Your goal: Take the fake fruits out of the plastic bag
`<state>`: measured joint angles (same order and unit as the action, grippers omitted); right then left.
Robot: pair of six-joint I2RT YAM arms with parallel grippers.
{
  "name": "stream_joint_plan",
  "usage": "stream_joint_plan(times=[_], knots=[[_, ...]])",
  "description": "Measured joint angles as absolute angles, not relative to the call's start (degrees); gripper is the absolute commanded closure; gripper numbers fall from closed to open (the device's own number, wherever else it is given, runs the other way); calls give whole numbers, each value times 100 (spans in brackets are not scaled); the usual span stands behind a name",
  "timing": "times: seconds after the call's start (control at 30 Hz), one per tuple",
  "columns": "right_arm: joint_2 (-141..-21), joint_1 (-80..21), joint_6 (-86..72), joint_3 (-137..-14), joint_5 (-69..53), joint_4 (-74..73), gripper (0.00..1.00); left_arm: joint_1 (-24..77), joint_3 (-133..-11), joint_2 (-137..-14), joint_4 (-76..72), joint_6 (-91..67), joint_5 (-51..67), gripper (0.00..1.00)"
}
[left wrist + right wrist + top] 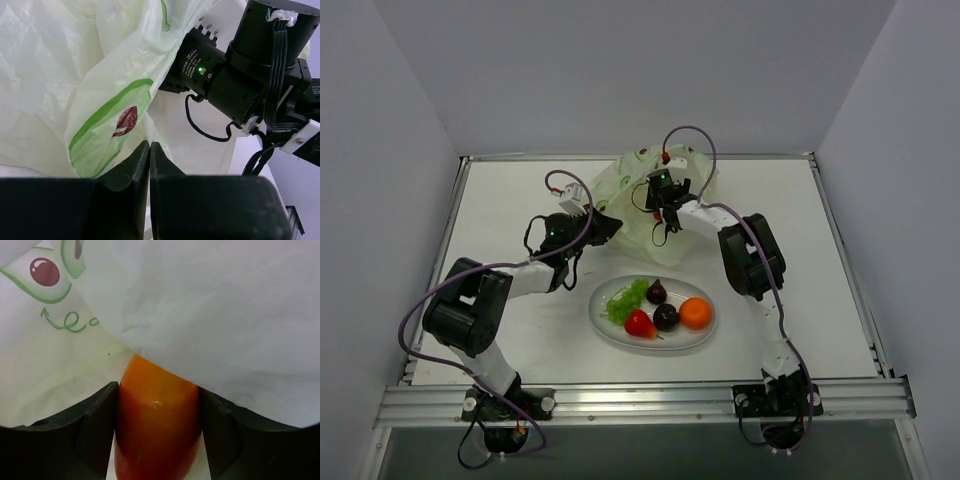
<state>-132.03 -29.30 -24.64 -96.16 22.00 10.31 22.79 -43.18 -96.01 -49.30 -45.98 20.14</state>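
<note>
Clamped between the dark fingers (95, 425) of my right gripper (159, 392) sits a glossy orange-red oval plastic fruit (157, 425). It is held across its width, so that hand is closed on it. Its long axis runs along my fingers, and its far end is tucked under a fold of the thin crinkled pale green-white plastic bag (225, 315). The fruit lies just inside the bag. I judge that freeing it means a straight pull back along that axis, and my right arm is the nearer one.

My left gripper (149, 147) is at the bag's left edge, fingers pressed together with a pleat of film apparently nipped between them.

On the near side of the bag, close but not touching, a white oval plate (610, 332) carries a green grape bunch (625, 300), two dark maroon balls (666, 317), a round orange (696, 313) and a red strawberry-like piece (640, 324).

The bag's printing shows a green-outlined shape around a maroon disc and a curly green arrow, with no words. The black wrist housing (220, 75) of my right arm bears a label beside a green light, its white text too small to read.
</note>
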Motion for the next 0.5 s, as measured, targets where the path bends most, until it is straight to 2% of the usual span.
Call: stream_joint_plan(times=[0.17,0.5], knots=[[-12879,-2934,-2394,-9142,1946,1247,69,2274,-4322,-9607,-4963,-4735,2034,98],[-10602,-2939,-2222,-7614,198,1540,68,2274,-4519,-9867,-4941,-4956,1863,98]])
